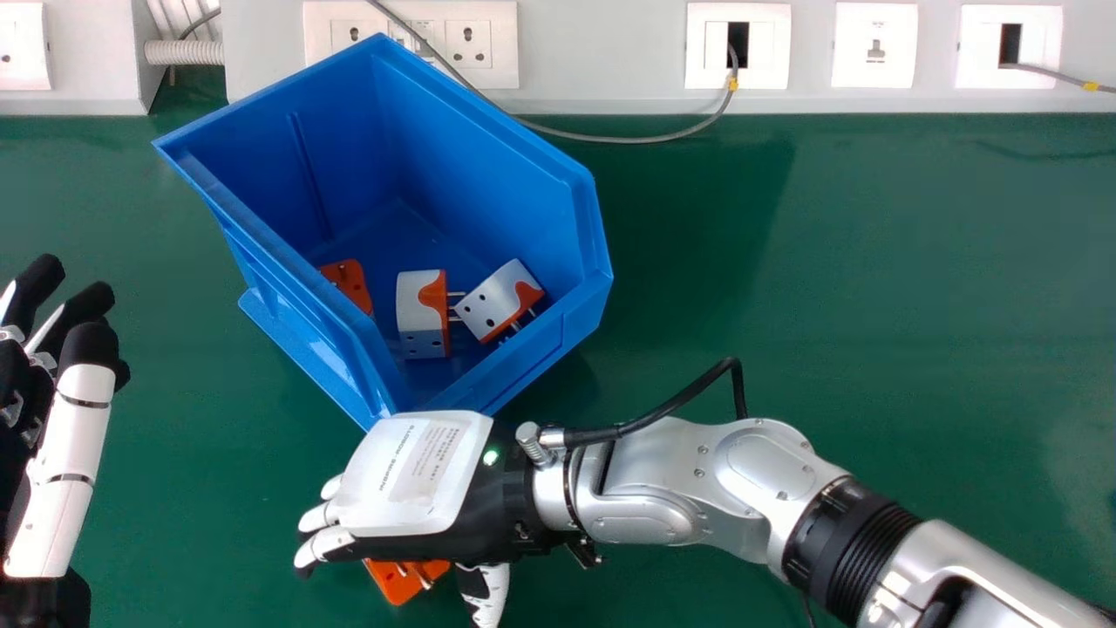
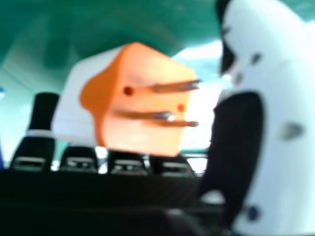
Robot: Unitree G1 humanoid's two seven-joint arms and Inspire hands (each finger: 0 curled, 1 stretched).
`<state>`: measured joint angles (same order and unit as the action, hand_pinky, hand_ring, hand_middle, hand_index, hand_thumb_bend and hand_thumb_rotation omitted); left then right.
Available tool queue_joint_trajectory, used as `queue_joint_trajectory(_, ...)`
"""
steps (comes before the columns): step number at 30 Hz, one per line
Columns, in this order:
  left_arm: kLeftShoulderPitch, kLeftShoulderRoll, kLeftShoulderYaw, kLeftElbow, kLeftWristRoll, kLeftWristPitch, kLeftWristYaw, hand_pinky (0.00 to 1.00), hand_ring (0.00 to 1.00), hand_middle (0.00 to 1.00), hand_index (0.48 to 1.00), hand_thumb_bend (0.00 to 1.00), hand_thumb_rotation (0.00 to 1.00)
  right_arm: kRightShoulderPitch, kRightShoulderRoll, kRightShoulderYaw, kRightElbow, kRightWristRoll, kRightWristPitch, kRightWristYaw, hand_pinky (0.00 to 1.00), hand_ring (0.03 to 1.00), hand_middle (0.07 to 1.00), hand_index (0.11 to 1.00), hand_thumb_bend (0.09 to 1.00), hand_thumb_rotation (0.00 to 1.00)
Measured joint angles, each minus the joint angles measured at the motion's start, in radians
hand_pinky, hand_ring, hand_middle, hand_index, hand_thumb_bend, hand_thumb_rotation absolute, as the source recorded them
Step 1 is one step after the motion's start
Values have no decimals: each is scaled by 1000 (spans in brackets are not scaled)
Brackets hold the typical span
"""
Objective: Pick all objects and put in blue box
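In the head view my right hand is low in front of the blue box, palm down and open. An orange and white plug adapter shows partly from under it, beside the thumb; the rest is hidden. The right hand view has this adapter with its metal pins towards the thumb, a gap between pins and thumb. Inside the box lie a white and orange adapter, a second one and an orange piece. My left hand is held open in the air at the far left.
The green table runs back to a white wall panel with sockets. A grey cable droops from it behind the box. My right forearm crosses the front right of the table.
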<state>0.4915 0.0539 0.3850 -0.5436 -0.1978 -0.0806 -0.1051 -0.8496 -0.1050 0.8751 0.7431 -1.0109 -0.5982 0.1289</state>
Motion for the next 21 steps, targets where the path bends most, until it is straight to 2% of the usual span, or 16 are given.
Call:
queue_joint_trajectory(8,-2,1,1,0,0,0,0,870,910,879,919,537,711,-2,10,1,28,1,0,-32,676,841,841,792,613,0)
queue_joint_trajectory(11,-5,1,1,0,0,0,0,871,910,878,917,537,712,-2,16,5,43,-3,1,-63,596,748,758,707,623,0)
queue_joint_trajectory(12,-5,1,2,0,0,0,0,871,910,878,917,537,712,-2,16,7,45,-6,1,-75,596,748,758,707,623,0)
queue_joint_trajectory(13,-5,1,2,0,0,0,1,871,910,878,916,538,713,-2,16,8,46,-12,1,-84,568,712,723,663,600,23)
queue_joint_trajectory(14,-6,1,2,0,0,0,2,871,910,878,916,538,713,-2,16,10,48,-16,0,-98,568,712,723,663,600,23)
queue_joint_trajectory(15,-6,1,2,0,0,0,3,872,909,877,916,538,714,-2,15,12,52,-17,-1,-110,517,649,667,632,583,18)
queue_joint_trajectory(18,-6,1,2,0,0,0,4,872,908,877,915,539,714,-1,14,21,62,-19,-2,-142,463,592,623,610,569,14)
queue_joint_trajectory(19,-6,1,2,0,0,0,5,872,907,876,915,540,714,-1,14,23,68,-20,-3,-157,403,546,586,590,558,11)
queue_joint_trajectory(21,-6,1,2,0,0,1,5,872,907,876,915,540,714,1,15,26,82,-21,-5,-184,403,546,586,590,558,11)
